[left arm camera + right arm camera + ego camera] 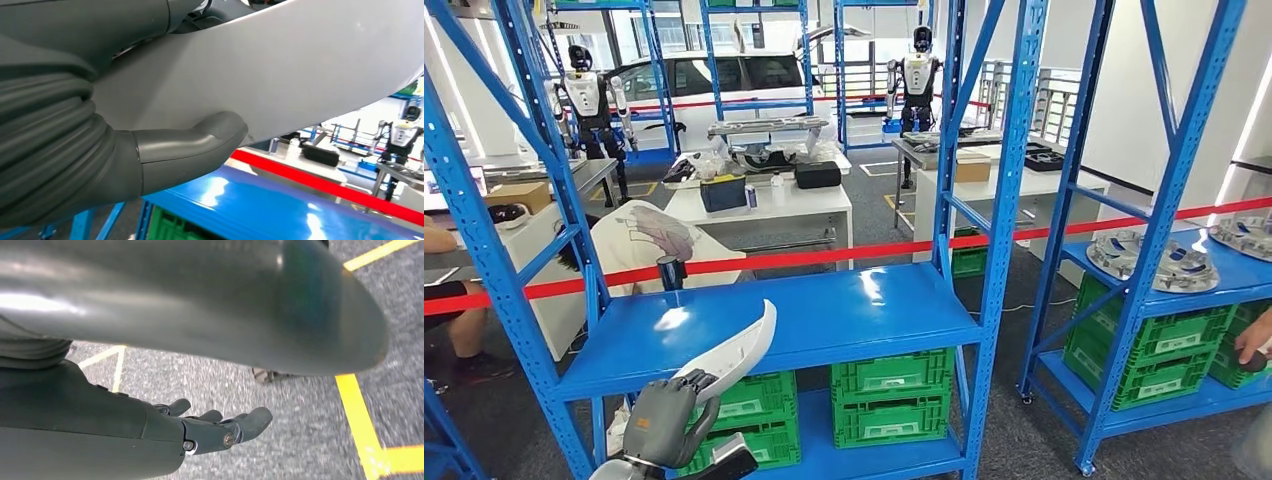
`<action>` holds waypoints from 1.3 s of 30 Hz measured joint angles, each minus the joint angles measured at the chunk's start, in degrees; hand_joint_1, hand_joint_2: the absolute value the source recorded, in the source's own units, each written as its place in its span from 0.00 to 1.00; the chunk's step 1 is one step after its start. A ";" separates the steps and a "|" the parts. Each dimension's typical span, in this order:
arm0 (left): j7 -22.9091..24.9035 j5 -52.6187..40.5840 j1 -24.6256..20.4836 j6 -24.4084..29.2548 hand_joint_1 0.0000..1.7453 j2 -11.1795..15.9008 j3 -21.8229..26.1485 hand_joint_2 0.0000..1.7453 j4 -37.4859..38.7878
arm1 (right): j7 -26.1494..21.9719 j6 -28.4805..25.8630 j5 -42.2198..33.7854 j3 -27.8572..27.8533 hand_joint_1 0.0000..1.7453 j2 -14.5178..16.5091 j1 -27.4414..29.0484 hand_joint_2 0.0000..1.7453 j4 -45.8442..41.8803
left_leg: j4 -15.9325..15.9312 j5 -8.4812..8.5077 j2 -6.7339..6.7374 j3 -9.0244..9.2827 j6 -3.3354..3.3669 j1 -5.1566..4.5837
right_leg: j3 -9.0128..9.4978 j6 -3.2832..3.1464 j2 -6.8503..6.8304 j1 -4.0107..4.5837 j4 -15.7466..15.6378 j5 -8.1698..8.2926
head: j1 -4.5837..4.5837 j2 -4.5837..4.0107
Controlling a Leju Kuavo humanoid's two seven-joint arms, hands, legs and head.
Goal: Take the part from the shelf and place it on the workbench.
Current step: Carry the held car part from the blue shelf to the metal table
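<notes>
The left hand (664,420) gripped the long curved white plastic part (736,358) at seven o'clock, apparently clear of the blue metal shelf (824,315) for carrying; the right hand (220,426) hung spread, holding nothing.

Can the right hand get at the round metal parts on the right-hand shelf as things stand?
Probably not yet. The right hand hangs open over the grey floor, well below shelf level. The round metal parts sit on the blue shelf off to the right, with an upright post in front. The left hand holds the white part.

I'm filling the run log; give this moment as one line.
left hand: holds white curved part | part: lifted off blue shelf | right hand: hangs empty, fingers apart
</notes>
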 joint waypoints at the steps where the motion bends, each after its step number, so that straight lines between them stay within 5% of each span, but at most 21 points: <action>1: -0.01 0.00 0.07 0.00 1.00 0.02 0.00 1.00 0.04 | 0.00 -0.04 0.00 0.00 0.00 -0.01 0.00 0.00 0.01 | 3.75 -1.73 0.00 -1.68 -0.15 0.04 | -0.01 -0.14 -0.01 0.02 0.02 -0.02 | -0.01 0.00; 3: -0.01 0.00 0.30 0.00 1.00 0.04 0.00 1.00 0.16 | 0.02 -0.10 0.00 0.00 0.00 -0.02 0.02 0.00 0.02 | 8.41 -2.71 0.01 -3.80 -0.25 0.08 | -0.02 -0.20 0.00 0.06 0.07 -0.06 | -0.01 0.00; 4: -0.01 0.00 0.36 0.00 1.00 0.04 0.00 1.00 0.20 | 0.03 -0.10 0.00 0.00 0.00 -0.01 0.03 0.00 0.02 | 7.82 -1.61 0.01 -3.52 -0.19 0.08 | 0.00 -0.20 0.03 0.06 0.11 -0.07 | -0.01 0.00; 6: -0.01 0.00 0.32 0.00 1.00 0.04 0.00 1.00 0.18 | 0.03 -0.10 0.00 0.00 0.00 0.01 0.04 0.00 0.02 | 1.32 2.23 0.01 -0.39 0.17 0.06 | 0.08 -0.09 0.10 0.06 0.17 -0.14 | -0.01 0.00; 8: -0.01 0.00 0.19 0.00 1.00 0.04 0.00 1.00 0.13 | 0.02 -0.11 0.01 0.00 0.00 0.02 0.02 0.00 0.02 | -5.11 4.21 -0.02 3.05 0.58 -0.15 | 0.03 0.30 0.11 0.16 0.21 -0.21 | -0.01 0.00; 13: 0.01 0.00 0.05 0.00 1.00 0.04 0.00 1.00 0.04 | 0.01 -0.11 0.01 0.00 0.00 0.02 0.01 0.00 0.02 | -7.83 4.33 -0.02 4.06 2.00 -0.17 | -0.41 1.81 0.04 0.28 1.00 -0.80 | 0.02 0.00; 17: -0.01 0.00 0.06 0.00 1.00 -0.06 0.00 1.00 0.01 | 0.01 0.00 0.02 0.00 0.00 0.02 0.03 0.00 0.02 | -8.13 4.51 0.17 4.15 3.00 -0.08 | -6.35 2.44 -0.03 0.16 13.18 -6.57 | 0.12 0.00; 19: -0.01 0.00 0.16 0.00 1.00 -0.07 0.00 1.00 0.03 | 0.03 0.03 0.01 0.00 0.00 0.02 0.09 0.00 0.02 | -8.03 4.41 0.19 4.15 3.04 -0.12 | -7.85 2.57 -0.04 0.10 15.73 -6.09 | 0.13 0.00; 22: -0.01 0.00 0.14 0.00 1.00 -0.07 0.00 1.00 0.00 | 0.01 -0.06 0.00 0.00 0.00 -0.01 0.05 0.00 0.02 | -7.67 4.08 0.11 4.11 2.65 -0.11 | -3.23 2.46 -0.12 0.00 5.86 -0.71 | 0.12 0.00; 24: 0.00 0.00 0.12 -0.01 1.00 -0.07 0.00 1.00 -0.02 | 0.01 -0.07 0.00 0.00 0.00 -0.02 0.01 0.00 0.02 | -7.37 3.80 0.02 3.98 2.04 -0.23 | -0.94 2.07 -0.08 0.17 1.17 0.49 | 0.11 0.00; 29: 0.00 0.00 0.02 0.00 1.00 -0.06 0.00 1.00 -0.05 | 0.00 -0.07 0.01 0.00 0.00 0.01 0.01 0.00 0.02 | -5.23 2.14 -0.03 3.08 0.37 -0.09 | -0.54 0.36 0.03 0.07 0.14 0.28 | 0.01 0.00; 32: -0.01 0.00 0.12 0.00 1.00 -0.01 0.00 1.00 0.02 | 0.01 -0.07 0.00 0.00 0.00 -0.03 0.01 0.00 0.00 | 4.57 -2.51 -0.01 -1.61 -0.16 0.10 | -0.42 -0.20 -0.01 0.05 0.07 0.24 | -0.09 0.00; 34: 0.00 0.00 0.36 0.00 1.00 0.02 0.00 1.00 0.14 | 0.03 -0.07 0.00 0.00 0.00 -0.02 0.03 0.00 0.01 | 8.20 -2.60 -0.01 -3.57 -0.22 0.12 | -0.41 -0.27 0.03 0.09 0.16 0.16 | -0.09 0.00; 37: -0.01 0.00 0.32 0.00 1.00 0.03 0.00 1.00 0.15 | 0.03 -0.07 0.00 0.00 0.00 0.01 0.04 0.00 0.02 | -0.36 2.88 -0.01 0.20 0.31 0.07 | -0.26 -0.12 0.14 0.12 0.26 -0.02 | -0.09 0.00; 39: -0.01 0.00 0.17 0.00 1.00 0.04 0.00 1.00 0.13 | 0.02 -0.07 0.00 0.00 0.00 0.02 0.01 0.00 0.02 | -5.87 4.41 -0.03 3.01 0.69 -0.19 | -0.27 0.33 0.18 0.21 0.28 -0.10 | -0.08 0.00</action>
